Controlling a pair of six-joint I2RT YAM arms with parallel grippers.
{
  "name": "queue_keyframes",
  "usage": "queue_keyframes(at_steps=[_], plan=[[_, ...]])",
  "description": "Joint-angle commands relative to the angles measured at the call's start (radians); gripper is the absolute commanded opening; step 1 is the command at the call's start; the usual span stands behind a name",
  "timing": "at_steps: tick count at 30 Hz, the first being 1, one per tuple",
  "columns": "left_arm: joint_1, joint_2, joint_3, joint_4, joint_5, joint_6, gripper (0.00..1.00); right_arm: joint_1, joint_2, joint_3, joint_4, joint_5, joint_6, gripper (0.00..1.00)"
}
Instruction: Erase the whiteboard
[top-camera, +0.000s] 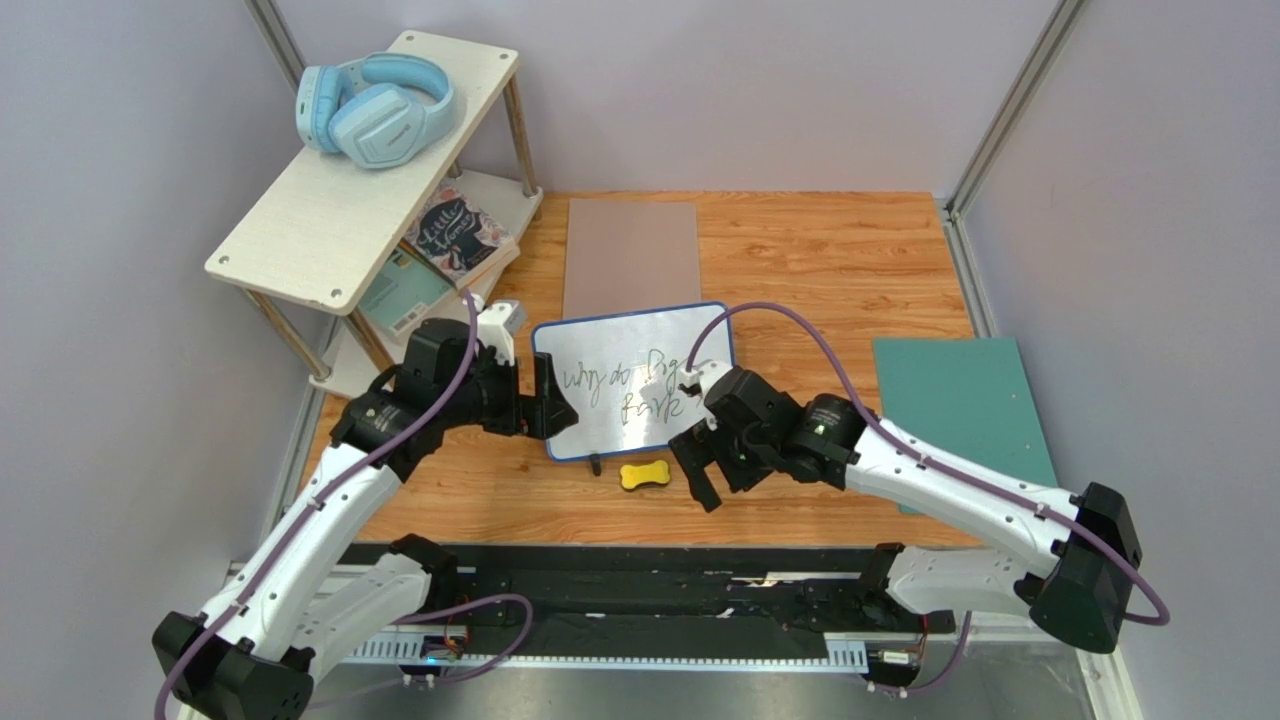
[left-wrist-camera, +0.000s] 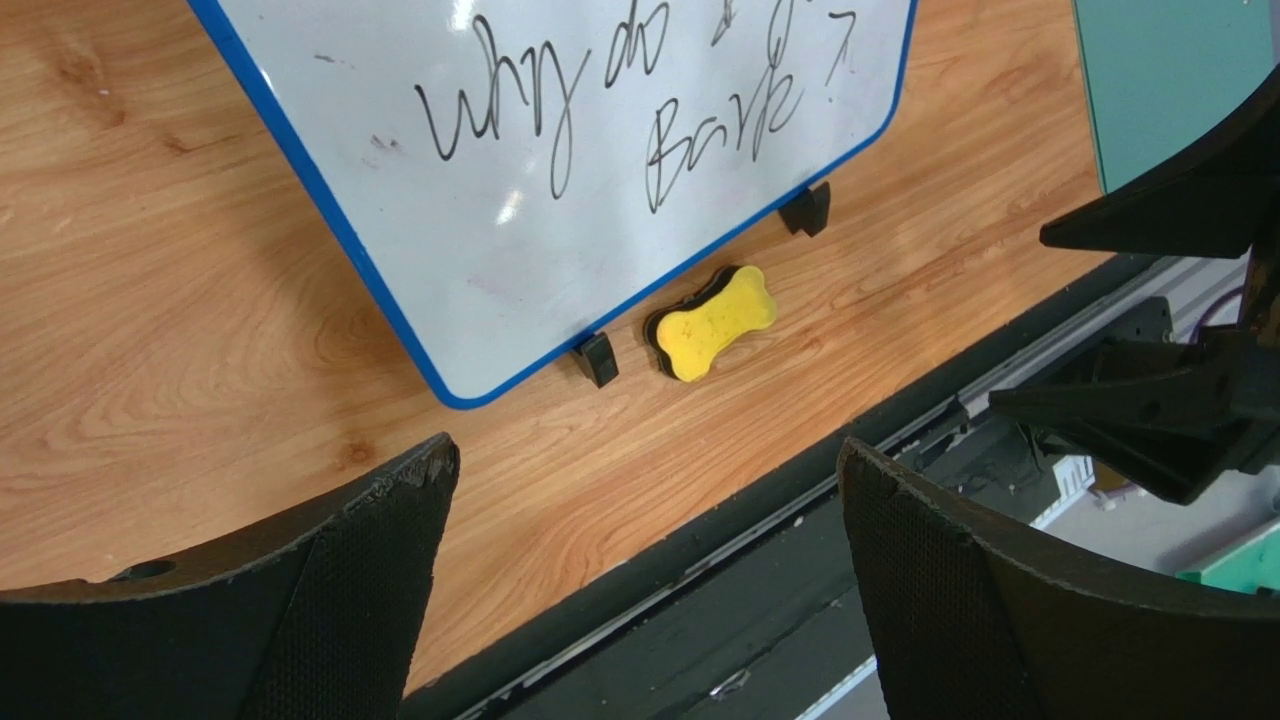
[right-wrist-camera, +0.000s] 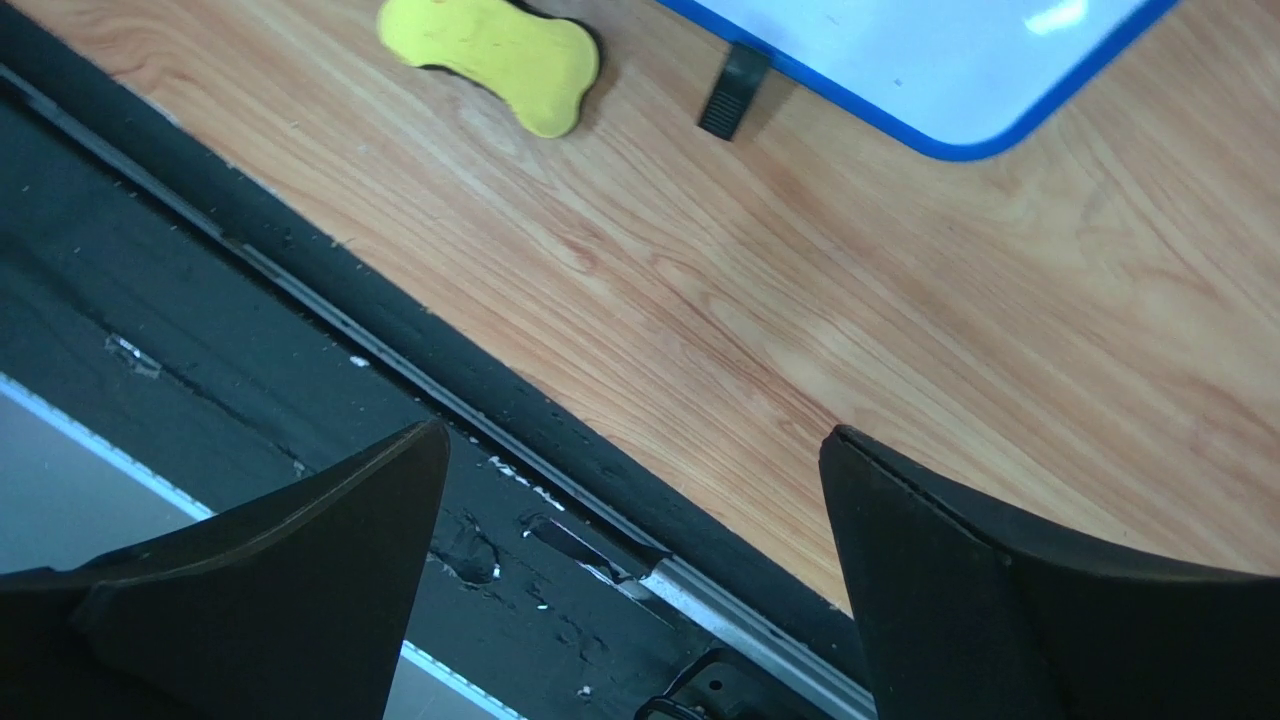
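Observation:
The whiteboard (top-camera: 631, 383), blue-rimmed with black handwriting, lies mid-table; it also shows in the left wrist view (left-wrist-camera: 496, 195) and, as a corner, in the right wrist view (right-wrist-camera: 932, 60). A yellow bone-shaped eraser (top-camera: 648, 476) lies on the wood just in front of the board's near edge, and shows in both wrist views (left-wrist-camera: 712, 321) (right-wrist-camera: 490, 57). My left gripper (top-camera: 529, 405) (left-wrist-camera: 643, 465) is open and empty at the board's left edge. My right gripper (top-camera: 696, 468) (right-wrist-camera: 631, 443) is open and empty, just right of the eraser, above the table's near edge.
A tilted white shelf (top-camera: 271, 225) at back left carries blue headphones (top-camera: 376, 113), with books (top-camera: 458, 233) under it. A grey-brown mat (top-camera: 631, 255) lies behind the board, a green mat (top-camera: 962, 405) at the right. A black rail (top-camera: 631, 578) runs along the near edge.

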Motion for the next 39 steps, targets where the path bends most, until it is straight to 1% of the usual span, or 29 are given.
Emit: queue_keyframes(at_steps=[1,2,5,9,10,12,14,20,24,29,31,33,34,35,36,37,38,39], plan=[[-0.001,-0.023,-0.012,0.018,0.044,0.015,0.99,0.017,0.012,0.081,0.057,-0.051,-0.14,1.0],[-0.001,-0.021,-0.011,0.023,0.047,0.009,0.99,0.019,0.018,0.088,0.066,-0.109,-0.163,1.0],[0.0,-0.014,-0.009,0.04,0.064,0.009,1.0,0.02,0.056,0.112,0.102,-0.189,-0.252,0.98],[0.008,-0.015,-0.022,0.075,0.108,-0.003,0.99,0.049,0.143,0.158,0.135,-0.238,-0.341,0.95],[0.017,-0.015,-0.028,0.086,0.114,-0.005,0.99,0.059,0.191,0.167,0.134,-0.241,-0.354,0.94],[0.022,-0.009,-0.028,0.089,0.131,0.004,0.99,0.083,0.239,0.204,0.132,-0.248,-0.389,0.88],[0.025,-0.003,-0.017,0.064,0.125,0.021,0.99,0.105,0.321,0.233,0.122,-0.263,-0.415,0.79],[0.052,-0.006,-0.002,0.02,0.13,0.036,0.99,0.154,0.518,0.351,0.054,-0.199,-0.515,0.8],[0.077,-0.014,0.011,-0.003,0.15,0.041,0.99,0.155,0.627,0.422,0.011,-0.165,-0.567,0.8],[0.146,-0.03,0.058,-0.055,0.15,0.038,0.99,0.154,0.664,0.43,0.039,-0.124,-0.614,0.8],[0.193,-0.023,0.09,-0.103,0.144,0.033,0.99,0.155,0.676,0.419,0.052,-0.116,-0.624,0.8],[0.213,0.003,0.113,-0.161,0.127,0.027,0.99,0.155,0.69,0.404,0.069,-0.102,-0.636,0.79],[0.223,0.014,0.135,-0.182,0.109,0.024,1.0,0.154,0.694,0.401,0.075,-0.097,-0.639,0.77],[0.224,0.034,0.145,-0.205,0.095,0.013,0.99,0.155,0.7,0.394,0.085,-0.082,-0.641,0.72],[0.23,0.046,0.168,-0.262,0.043,0.007,0.99,0.154,0.711,0.393,0.092,-0.076,-0.642,0.67],[0.235,0.057,0.181,-0.297,0.003,-0.019,0.99,0.151,0.716,0.393,0.097,-0.07,-0.641,0.57],[0.244,0.078,0.191,-0.334,-0.054,-0.028,0.99,0.151,0.72,0.397,0.105,-0.068,-0.639,0.57],[0.264,0.082,0.19,-0.365,-0.056,-0.03,0.99,0.149,0.731,0.402,0.103,-0.068,-0.639,0.57]])
